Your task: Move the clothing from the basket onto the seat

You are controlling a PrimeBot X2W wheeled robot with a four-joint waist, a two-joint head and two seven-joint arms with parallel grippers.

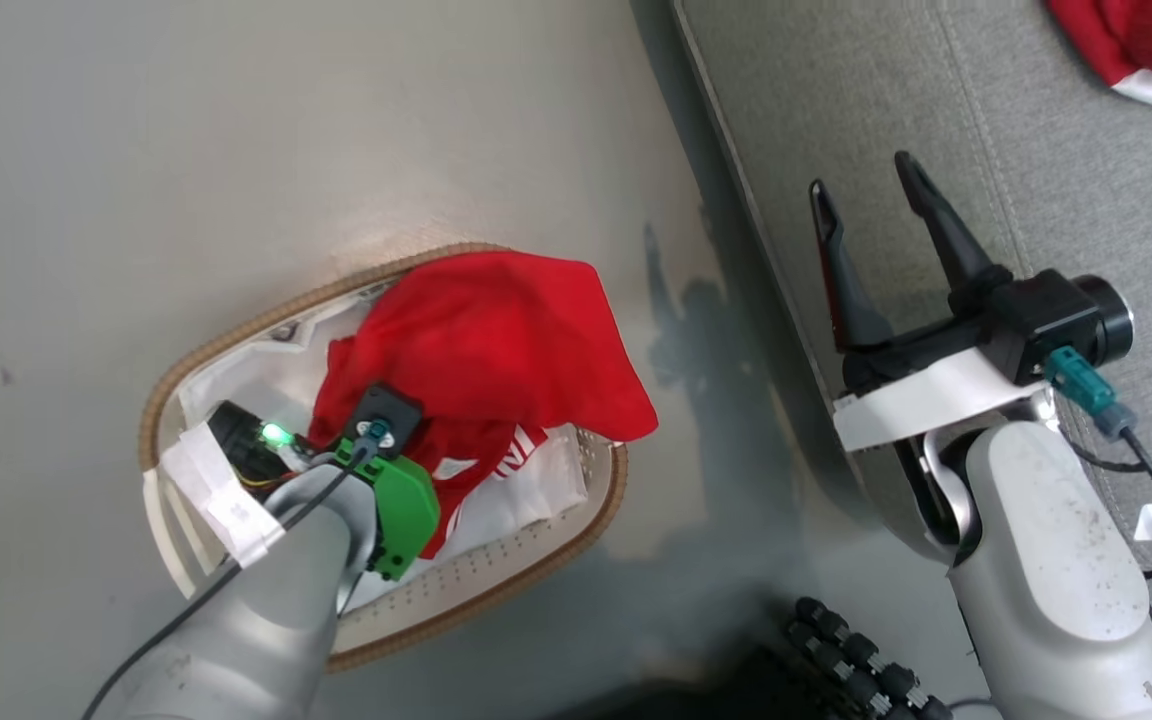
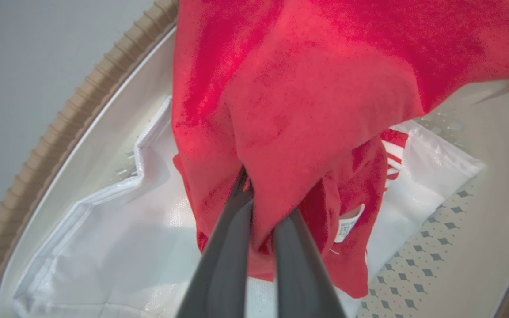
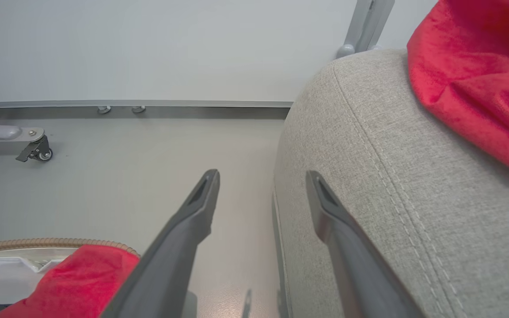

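Red garment (image 1: 496, 340): bunched in the basket (image 1: 149, 430), upper fold draped over the far rim and one corner hanging past the right side. White care label (image 2: 347, 225) shows on a lower fold, with red-and-white print above it to the right; I cannot tell whether that is the same piece.

Left gripper (image 2: 265, 198): reached down into the basket, fingers pinched together on a fold of the red cloth.

Basket interior: white liner (image 2: 117, 229) crumpled along the bottom, perforated cream wall at right.

Right gripper (image 1: 861, 175): fingers spread wide, nothing between them, over the seat's left edge.

Seat (image 1: 936, 120): grey woven fabric, stitched seam near the rounded edge. Second red garment (image 1: 1136, 50), white trim, lies on it at the far right.

Floor (image 1: 186, 130): smooth pale grey, glossy, under the basket. Basket and seat stand apart.

Room: plain white wall (image 3: 148, 44), grey skirting strip (image 3: 148, 104), a small caster (image 3: 38, 152) at left.
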